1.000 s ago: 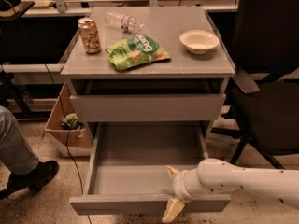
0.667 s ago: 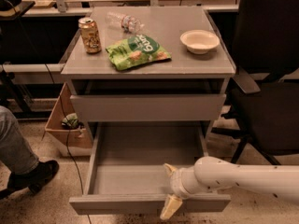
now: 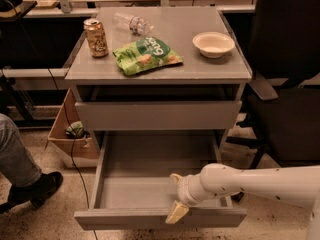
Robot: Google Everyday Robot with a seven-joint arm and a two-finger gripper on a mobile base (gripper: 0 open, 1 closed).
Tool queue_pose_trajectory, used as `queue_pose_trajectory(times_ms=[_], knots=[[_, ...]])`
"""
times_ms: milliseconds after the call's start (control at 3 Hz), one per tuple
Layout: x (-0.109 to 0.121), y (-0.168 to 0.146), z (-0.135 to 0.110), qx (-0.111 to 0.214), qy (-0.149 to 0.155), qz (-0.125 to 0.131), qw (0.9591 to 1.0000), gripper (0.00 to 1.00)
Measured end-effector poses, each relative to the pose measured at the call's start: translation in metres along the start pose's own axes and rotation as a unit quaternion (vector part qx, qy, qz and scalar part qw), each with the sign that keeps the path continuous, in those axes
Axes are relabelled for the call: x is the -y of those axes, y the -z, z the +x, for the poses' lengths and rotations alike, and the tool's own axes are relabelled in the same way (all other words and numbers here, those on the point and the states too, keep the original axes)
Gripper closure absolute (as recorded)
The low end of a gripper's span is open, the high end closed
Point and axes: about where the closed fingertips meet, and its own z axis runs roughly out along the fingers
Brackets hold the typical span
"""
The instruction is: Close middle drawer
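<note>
The middle drawer [image 3: 150, 189] is a wide, shallow grey tray pulled far out of the grey cabinet, and its inside is bare. Its low front panel [image 3: 120, 219] is nearest the camera. My gripper [image 3: 175, 196], on a white arm coming in from the right, is at the front panel right of its middle. The fingers are spread: one fingertip [image 3: 176, 177] is over the tray's inside and the other [image 3: 177, 213] is against the outer face of the front panel. The drawer above [image 3: 157, 115] has a taller front panel and stands slightly out.
On the cabinet top [image 3: 200, 66] are a soda can [image 3: 95, 37], a green snack bag [image 3: 146, 55], a lying plastic bottle [image 3: 132, 22] and a white bowl [image 3: 213, 43]. A black chair [image 3: 287, 84] stands right. A person's leg and shoe [image 3: 22, 176] and a cardboard box [image 3: 70, 134] are left.
My gripper has shifted slightly left and toward the cabinet along the front panel. The drawer stands about as far out as before.
</note>
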Motion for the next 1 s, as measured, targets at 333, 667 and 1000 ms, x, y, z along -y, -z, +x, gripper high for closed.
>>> queue_pose_trajectory(times_ms=[333, 667, 1000], knots=[[0.0116, -0.0150, -0.0038, 0.001, 0.002, 0.002, 1.0000, 0.38], [0.0119, -0.0087, -0.0081, 0.001, 0.002, 0.002, 1.0000, 0.65], [0.0115, -0.0085, -0.0083, 0.001, 0.002, 0.002, 1.0000, 0.62]])
